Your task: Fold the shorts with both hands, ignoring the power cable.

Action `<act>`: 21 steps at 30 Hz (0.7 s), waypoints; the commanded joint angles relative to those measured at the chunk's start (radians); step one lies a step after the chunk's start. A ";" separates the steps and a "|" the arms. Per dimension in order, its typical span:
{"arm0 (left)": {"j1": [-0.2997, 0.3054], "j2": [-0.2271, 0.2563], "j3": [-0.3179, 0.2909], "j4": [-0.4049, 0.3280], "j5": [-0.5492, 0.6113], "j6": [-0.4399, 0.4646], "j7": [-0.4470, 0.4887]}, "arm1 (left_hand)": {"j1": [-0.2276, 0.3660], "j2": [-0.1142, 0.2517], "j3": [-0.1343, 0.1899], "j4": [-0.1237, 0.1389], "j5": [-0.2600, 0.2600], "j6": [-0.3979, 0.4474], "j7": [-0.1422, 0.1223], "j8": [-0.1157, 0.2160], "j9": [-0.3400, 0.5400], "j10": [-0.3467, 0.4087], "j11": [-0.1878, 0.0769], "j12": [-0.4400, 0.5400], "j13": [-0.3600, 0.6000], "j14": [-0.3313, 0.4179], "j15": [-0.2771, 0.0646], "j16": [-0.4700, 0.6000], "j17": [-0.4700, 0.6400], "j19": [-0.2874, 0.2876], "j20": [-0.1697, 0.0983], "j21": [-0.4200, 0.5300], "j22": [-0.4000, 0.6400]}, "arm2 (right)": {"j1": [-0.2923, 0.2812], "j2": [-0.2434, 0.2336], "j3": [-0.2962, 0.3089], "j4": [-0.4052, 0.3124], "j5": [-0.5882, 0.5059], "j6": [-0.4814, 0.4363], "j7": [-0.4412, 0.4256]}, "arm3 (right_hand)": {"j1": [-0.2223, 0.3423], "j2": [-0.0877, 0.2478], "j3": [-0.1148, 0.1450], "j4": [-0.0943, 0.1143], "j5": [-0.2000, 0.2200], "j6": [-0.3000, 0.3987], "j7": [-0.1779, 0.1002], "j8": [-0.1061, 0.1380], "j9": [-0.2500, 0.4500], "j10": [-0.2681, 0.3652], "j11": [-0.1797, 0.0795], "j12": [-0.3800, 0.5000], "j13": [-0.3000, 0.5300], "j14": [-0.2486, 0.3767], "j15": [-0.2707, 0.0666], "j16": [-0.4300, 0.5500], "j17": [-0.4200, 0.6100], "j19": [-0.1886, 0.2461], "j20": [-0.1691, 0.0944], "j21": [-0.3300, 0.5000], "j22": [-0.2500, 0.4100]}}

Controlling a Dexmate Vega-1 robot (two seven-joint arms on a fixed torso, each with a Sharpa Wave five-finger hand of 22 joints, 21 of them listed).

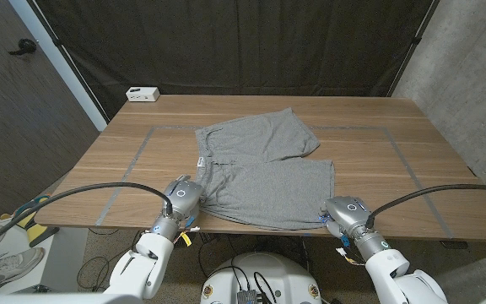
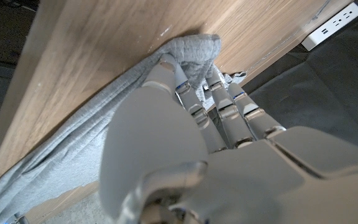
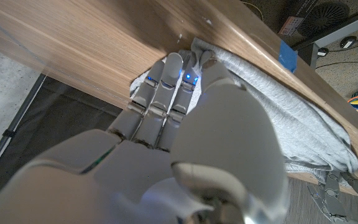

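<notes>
The grey shorts [image 1: 256,165] lie spread across the middle of the wooden counter [image 1: 412,127], one leg angled off toward the far side, the other reaching the near edge where the hem hangs just at the lip. Both of the robot's hands are at that near edge. The left robot hand [image 1: 180,199] sits at the shorts' near left corner; from its wrist camera the fingers [image 2: 219,99] are curled into a bunched fold of grey cloth [image 2: 191,53] against the wood, so it is grasping the shorts there. The right robot hand [image 1: 347,211] is at the near right corner, and its wrist view shows its fingers [image 3: 166,81] tucked against the cloth's corner [image 3: 201,50] at the counter's edge, with the fabric [image 3: 303,118] trailing away along the edge; it looks to be gripping that corner too. Beyond the shorts the wood is bare up to the far side, with grey tape lines [image 1: 137,156] marking a rectangle around the garment. Past the shorts, at the counter's far left corner, a small white power strip [image 1: 142,94] sits well apart from the cloth. A black curtain [image 1: 243,42] hangs behind the counter beyond the shorts. Thick black cables [image 1: 91,190] arch from each arm out to either side of the shorts, above the near edge.
</notes>
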 commanded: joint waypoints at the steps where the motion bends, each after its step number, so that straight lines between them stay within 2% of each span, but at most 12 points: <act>1: -0.001 0.010 0.011 -0.008 -0.006 0.037 0.039 | 0.017 0.013 -0.005 0.007 0.003 -0.004 0.013 0.003 0.006 0.014 -0.006 0.009 0.052 0.026 -0.167 0.015 0.012 0.002 0.009 0.007 0.005 | -0.048 0.009 0.058 0.011 0.068 0.047 -0.150 | 0.016 0.004 -0.003 0.007 -0.003 0.011 0.009 -0.002 0.003 0.008 0.004 0.033 0.062 0.008 -0.118 -0.010 0.011 0.003 -0.049 0.017 0.010; 4: 0.002 0.010 0.012 -0.024 0.006 0.057 0.015 | 0.025 0.023 -0.010 0.011 0.008 -0.025 0.022 0.004 0.020 0.001 -0.007 0.012 0.070 0.041 -0.167 0.029 0.026 -0.005 0.017 0.009 0.008 | -0.062 0.017 0.068 0.018 0.070 0.056 -0.206 | 0.017 0.006 -0.005 0.009 -0.005 0.007 0.012 -0.006 0.005 0.004 0.004 0.038 0.070 0.013 -0.118 -0.014 0.019 0.003 -0.053 0.025 0.016; 7: 0.014 0.012 0.004 -0.045 0.008 0.073 0.013 | 0.041 0.044 -0.026 0.019 0.022 -0.044 0.062 0.032 0.061 -0.028 0.004 0.027 0.129 0.052 -0.167 0.057 0.070 -0.012 0.031 0.018 0.015 | -0.078 0.013 0.089 0.010 0.088 0.062 -0.231 | 0.017 0.005 -0.008 0.012 -0.005 0.007 0.014 -0.005 0.012 0.002 0.001 0.043 0.079 0.014 -0.118 -0.018 0.026 0.002 -0.056 0.032 0.020; 8: 0.020 0.014 -0.002 -0.057 0.002 0.077 0.009 | 0.043 0.046 -0.027 0.020 0.024 -0.045 0.061 0.036 0.065 -0.031 0.004 0.029 0.136 0.052 -0.167 0.059 0.075 -0.012 0.031 0.019 0.016 | -0.088 0.010 0.101 0.010 0.100 0.072 -0.249 | 0.017 0.005 -0.010 0.014 -0.005 0.006 0.014 -0.005 0.018 0.002 -0.017 0.049 0.087 0.015 -0.118 -0.022 0.034 0.001 -0.056 0.036 0.021; 10: 0.033 0.017 -0.011 -0.082 0.017 0.096 0.002 | 0.046 0.049 -0.030 0.020 0.026 -0.044 0.063 0.044 0.073 -0.033 0.003 0.034 0.149 0.053 -0.167 0.064 0.084 -0.012 0.030 0.021 0.018 | -0.100 0.010 0.117 0.002 0.112 0.072 -0.263 | 0.018 0.007 -0.011 0.015 -0.005 0.006 0.016 -0.004 0.022 0.002 -0.024 0.054 0.093 0.016 -0.118 -0.024 0.039 -0.001 -0.057 0.040 0.022; 12: 0.040 0.018 -0.018 -0.094 0.015 0.099 -0.001 | 0.049 0.050 -0.031 0.021 0.027 -0.041 0.062 0.051 0.078 -0.032 0.001 0.039 0.158 0.055 -0.167 0.068 0.090 -0.009 0.027 0.024 0.018 | -0.103 0.008 0.123 0.001 0.119 0.077 -0.269 | 0.019 0.006 -0.012 0.016 -0.004 0.007 0.017 -0.004 0.025 0.001 -0.026 0.057 0.098 0.017 -0.118 -0.026 0.044 -0.001 -0.056 0.043 0.023; 14: 0.058 0.027 -0.039 -0.136 0.006 0.107 -0.020 | 0.054 0.052 -0.036 0.021 0.028 -0.039 0.068 0.064 0.090 -0.027 0.000 0.050 0.177 0.059 -0.168 0.076 0.105 -0.009 0.025 0.028 0.020 | -0.109 0.005 0.129 -0.002 0.116 0.077 -0.280 | 0.020 0.008 -0.012 0.016 -0.004 0.007 0.018 -0.003 0.028 0.001 -0.025 0.060 0.101 0.018 -0.118 -0.027 0.047 -0.002 -0.056 0.045 0.023; 16: 0.066 0.031 -0.045 -0.160 0.032 0.121 -0.050 | 0.056 0.052 -0.037 0.020 0.028 -0.038 0.069 0.069 0.095 -0.028 0.000 0.053 0.184 0.060 -0.168 0.079 0.110 -0.008 0.025 0.030 0.021 | -0.121 0.000 0.148 -0.009 0.138 0.092 -0.291 | 0.021 0.008 -0.013 0.017 -0.004 0.006 0.017 -0.003 0.031 -0.001 -0.026 0.062 0.106 0.019 -0.118 -0.029 0.051 -0.004 -0.056 0.047 0.024; 17: 0.070 0.031 -0.049 -0.170 0.046 0.126 -0.060 | 0.060 0.054 -0.038 0.020 0.029 -0.042 0.070 0.073 0.100 -0.031 0.002 0.055 0.193 0.061 -0.167 0.082 0.117 -0.010 0.027 0.032 0.022 | -0.117 0.003 0.138 -0.008 0.115 0.081 -0.295 | 0.021 0.009 -0.014 0.018 -0.003 0.007 0.016 -0.003 0.033 0.000 -0.028 0.065 0.109 0.020 -0.118 -0.030 0.054 -0.005 -0.056 0.049 0.024; 19: 0.081 0.030 -0.057 -0.190 0.072 0.136 -0.079 | 0.063 0.054 -0.039 0.020 0.029 -0.044 0.070 0.078 0.105 -0.033 0.001 0.059 0.201 0.060 -0.167 0.085 0.124 -0.011 0.027 0.033 0.023 | -0.137 -0.001 0.169 -0.019 0.154 0.104 -0.311 | 0.022 0.010 -0.014 0.018 -0.003 0.007 0.016 -0.002 0.035 0.000 -0.026 0.067 0.112 0.021 -0.118 -0.031 0.057 -0.006 -0.056 0.050 0.025; 21: 0.097 0.026 -0.079 -0.214 0.066 0.136 -0.081 | 0.066 0.055 -0.041 0.020 0.030 -0.043 0.070 0.083 0.110 -0.032 0.000 0.062 0.210 0.061 -0.168 0.089 0.131 -0.010 0.025 0.036 0.023 | -0.131 0.003 0.155 -0.018 0.115 0.089 -0.322 | 0.023 0.011 -0.014 0.019 -0.003 0.007 0.017 -0.002 0.037 0.000 -0.025 0.069 0.115 0.022 -0.118 -0.032 0.060 -0.005 -0.055 0.052 0.025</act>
